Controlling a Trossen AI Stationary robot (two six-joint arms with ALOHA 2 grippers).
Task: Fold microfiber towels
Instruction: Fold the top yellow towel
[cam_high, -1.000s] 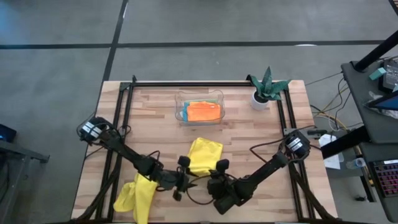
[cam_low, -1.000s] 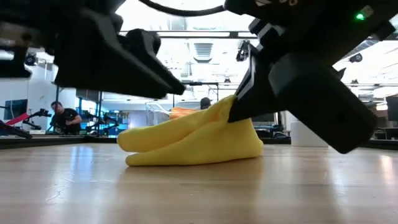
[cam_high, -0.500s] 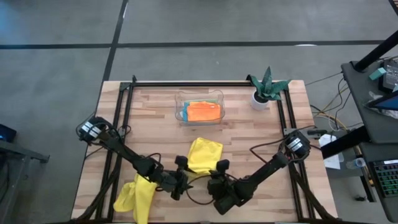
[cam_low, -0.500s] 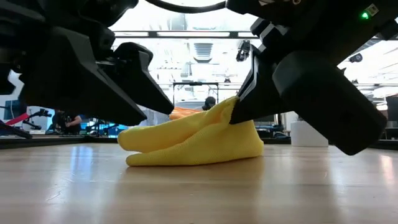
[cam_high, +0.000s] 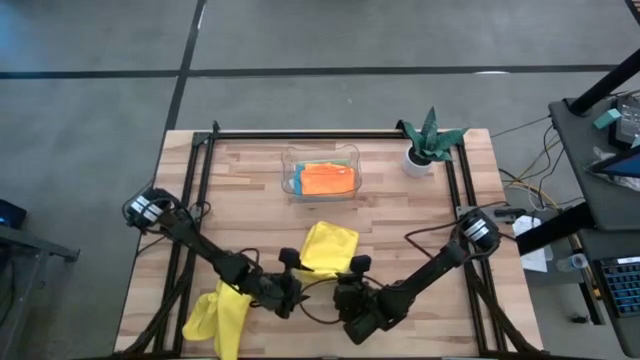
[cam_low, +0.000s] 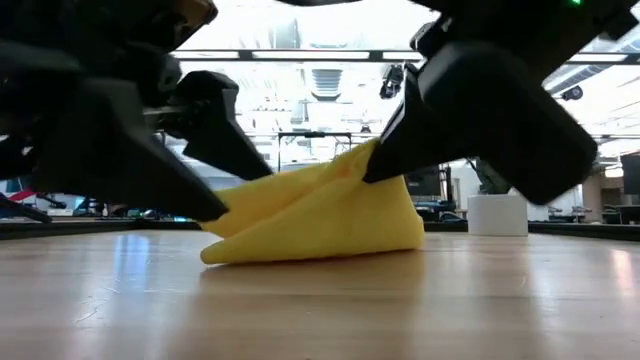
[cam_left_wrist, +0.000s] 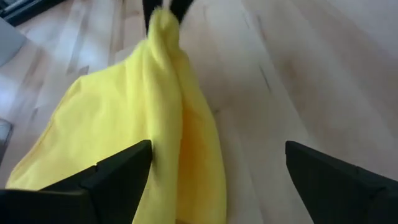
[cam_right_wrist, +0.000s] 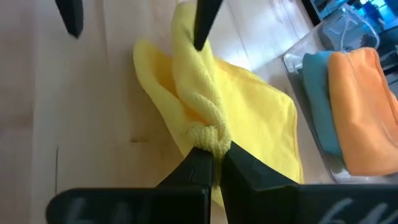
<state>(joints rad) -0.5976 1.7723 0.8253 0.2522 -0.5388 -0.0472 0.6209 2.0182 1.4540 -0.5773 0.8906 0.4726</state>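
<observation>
Yellow towel (cam_high: 328, 249): lies mid-bench near the front edge, half folded, one corner lifted off the wood
Right jaws: closed on that raised corner – the right gripper (cam_right_wrist: 210, 163) pinches a bunched knot of cloth, seemingly to keep the fold from slumping
Left jaws: spread wide and holding nothing; the left gripper (cam_left_wrist: 214, 158) sits low just beside the towel's near edge, one finger over the cloth, one over bare wood
Why so: with one side pinned up, the open left jaws can take hold of the free side – a judgement, not something seen
Second yellow towel (cam_high: 222, 315): crumpled at the front left corner of the bench (cam_high: 250, 190), under the left arm, not yet folded
Clear tray (cam_high: 322, 177): well behind, holding an orange towel (cam_right_wrist: 360, 109) stacked against a turquoise towel (cam_right_wrist: 318, 99), apparently the finished ones
Potted plant (cam_high: 428, 140): back right corner, well apart from the work
Risk: the pinched corner may drag the fold open if lifted further
</observation>
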